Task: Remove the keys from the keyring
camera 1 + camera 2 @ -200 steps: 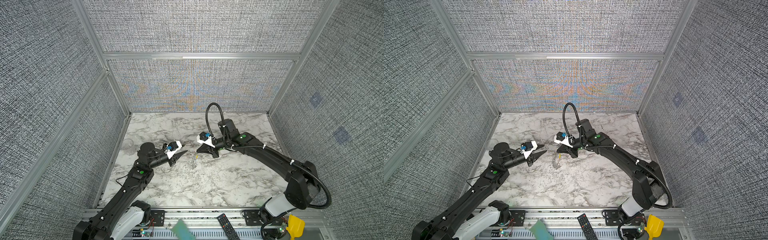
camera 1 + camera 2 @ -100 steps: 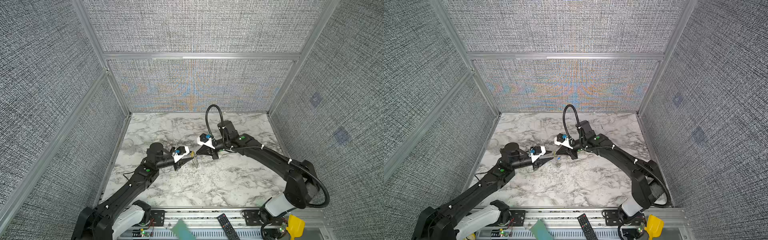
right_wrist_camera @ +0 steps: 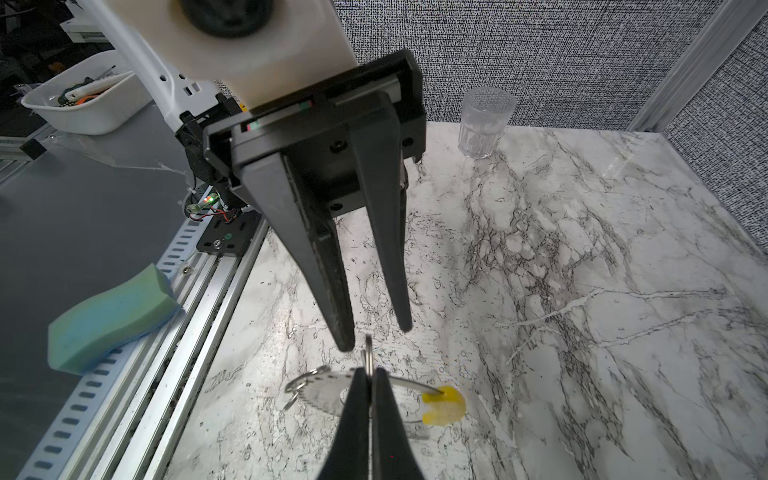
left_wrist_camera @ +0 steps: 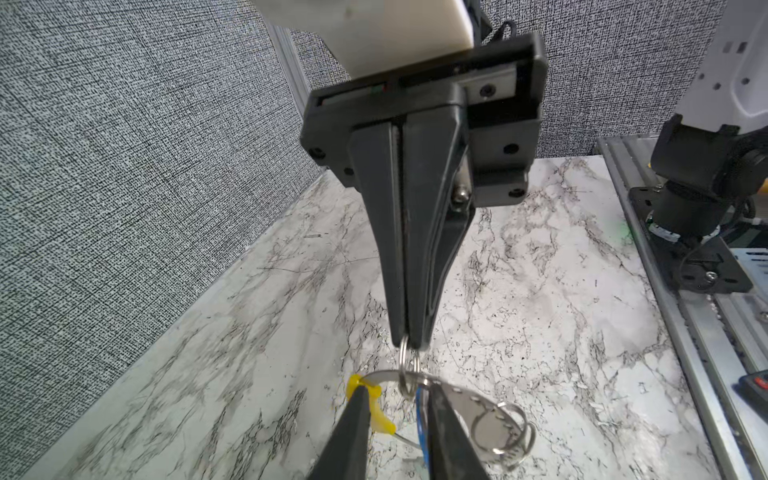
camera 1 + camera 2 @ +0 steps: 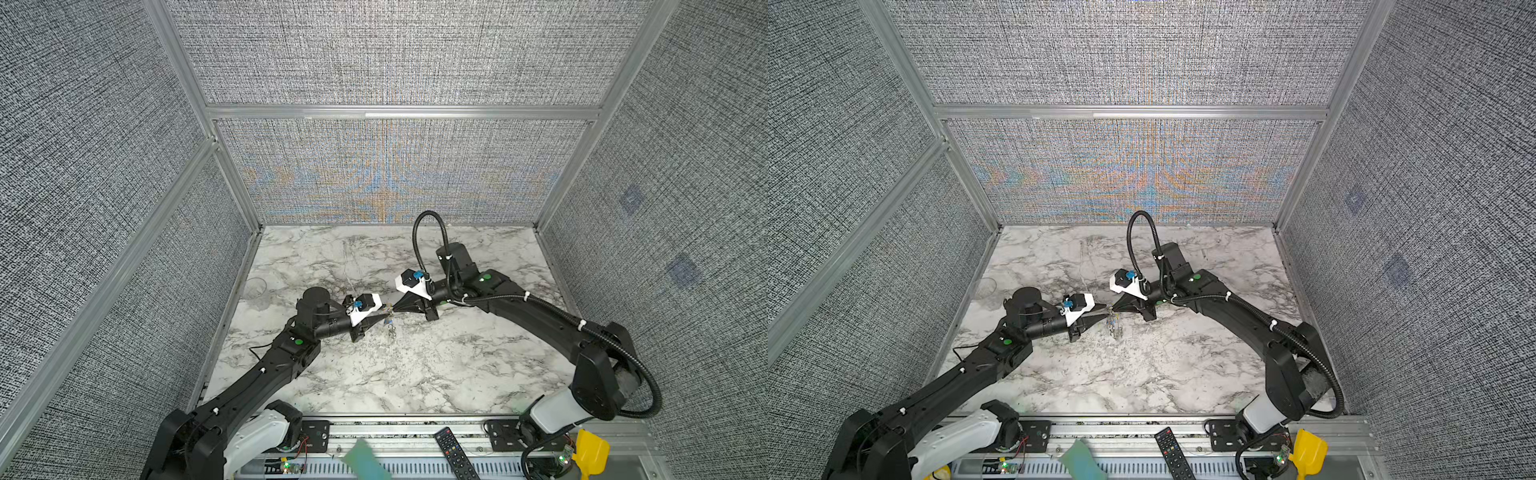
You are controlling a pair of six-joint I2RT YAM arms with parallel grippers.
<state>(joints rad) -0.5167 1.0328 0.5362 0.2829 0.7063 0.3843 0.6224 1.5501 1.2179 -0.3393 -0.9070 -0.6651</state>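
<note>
The keyring is a thin grey loop with a yellow section, and it hangs well above the marble. My right gripper is shut on its small metal ring. My left gripper faces it tip to tip, open, with its fingers straddling the loop. One finger is near the yellow section. Of the keys, only a blue edge shows beside the other finger. In both top views the two grippers meet mid-table over the dangling keyring.
A perforated metal tag with extra rings hangs from the loop. A clear glass cup stands at the left wall. Off the front edge lie a green sponge, a remote and a white bin.
My left arm has swung right until its tips reach the keyring, and its jaws have narrowed. The right gripper has kept its hold in place.
</note>
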